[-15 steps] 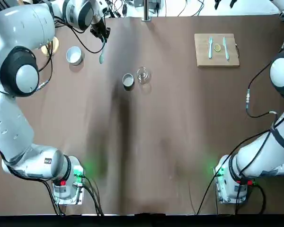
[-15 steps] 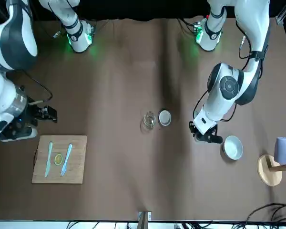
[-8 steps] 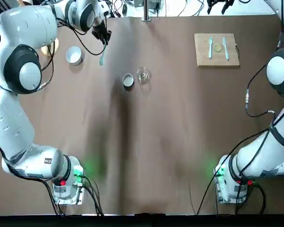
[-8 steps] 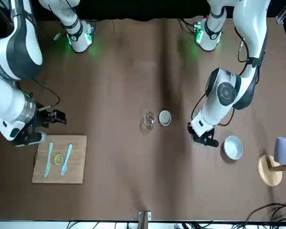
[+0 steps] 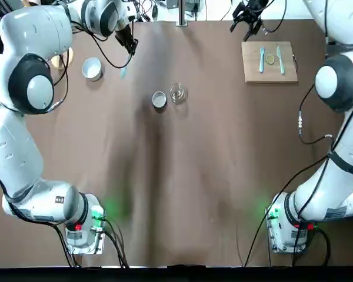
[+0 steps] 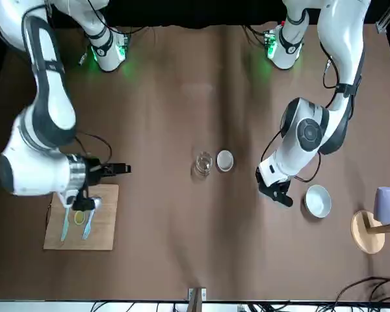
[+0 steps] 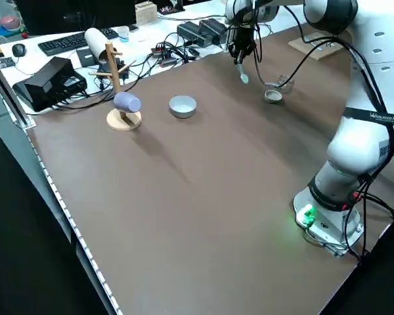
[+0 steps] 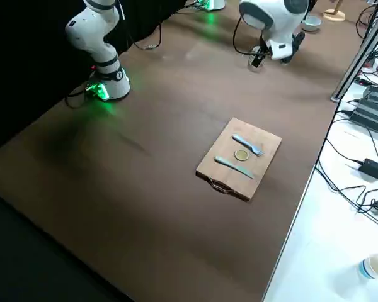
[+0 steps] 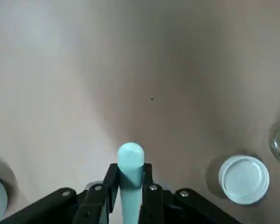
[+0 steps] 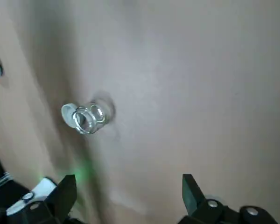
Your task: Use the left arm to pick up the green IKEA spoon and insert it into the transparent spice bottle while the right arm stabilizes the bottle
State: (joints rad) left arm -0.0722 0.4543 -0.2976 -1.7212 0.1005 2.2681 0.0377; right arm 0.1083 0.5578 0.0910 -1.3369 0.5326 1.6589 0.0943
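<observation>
right claw (image 6: 110, 188) now near cutting board (image 6: 107, 232), open; left claw (image 9: 132, 176) apparently gripping spoon (image 9: 130, 163).

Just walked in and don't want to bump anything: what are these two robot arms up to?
The left gripper holds the green spoon above the table, near the white bowl. The right gripper is open and holds nothing, up by the cutting board. The clear glass jar stands between them, beside a small round tin. The spoon is not in the jar yet, and neither gripper is touching the jar.
</observation>
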